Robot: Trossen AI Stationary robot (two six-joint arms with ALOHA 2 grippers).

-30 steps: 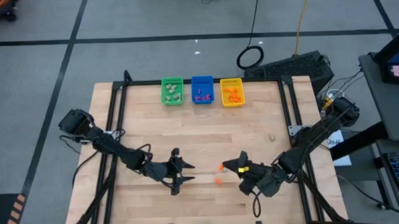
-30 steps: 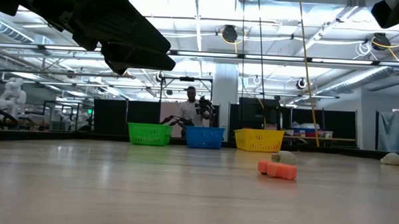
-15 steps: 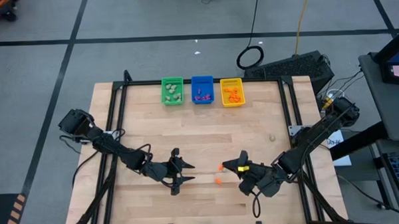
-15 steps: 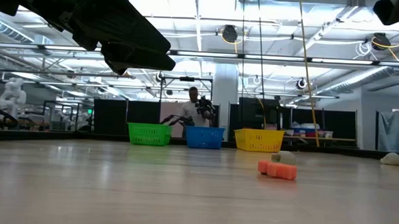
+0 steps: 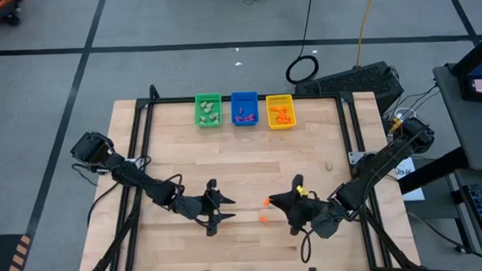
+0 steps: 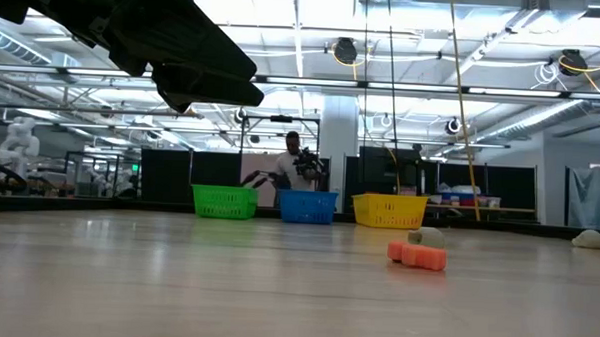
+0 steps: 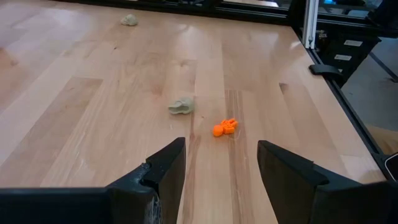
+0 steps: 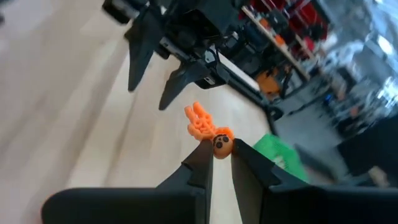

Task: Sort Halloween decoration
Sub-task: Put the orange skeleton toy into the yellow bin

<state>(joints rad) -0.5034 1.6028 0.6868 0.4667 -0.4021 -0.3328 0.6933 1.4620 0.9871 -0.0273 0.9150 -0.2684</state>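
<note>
One orange trinket [image 8: 219, 144] now pinched in right gripper [image 8: 219, 155], which has turned while staying above bench [image 5: 242, 168]; next comes yellow bin [image 5: 279, 112]. Left gripper [image 5: 221, 210] waits open.

Orange trinket [image 6: 417, 256] on table [image 6: 226, 286]; green [image 6: 224, 201], blue [image 6: 308, 206], yellow bins [image 6: 390, 211] beyond; person [image 6: 296, 164] behind.

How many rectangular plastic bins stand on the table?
3, in a row at the table's far edge: green rectangular plastic bin left, blue plastic bin middle, yellow plastic bin right. None looks hidden.
</note>
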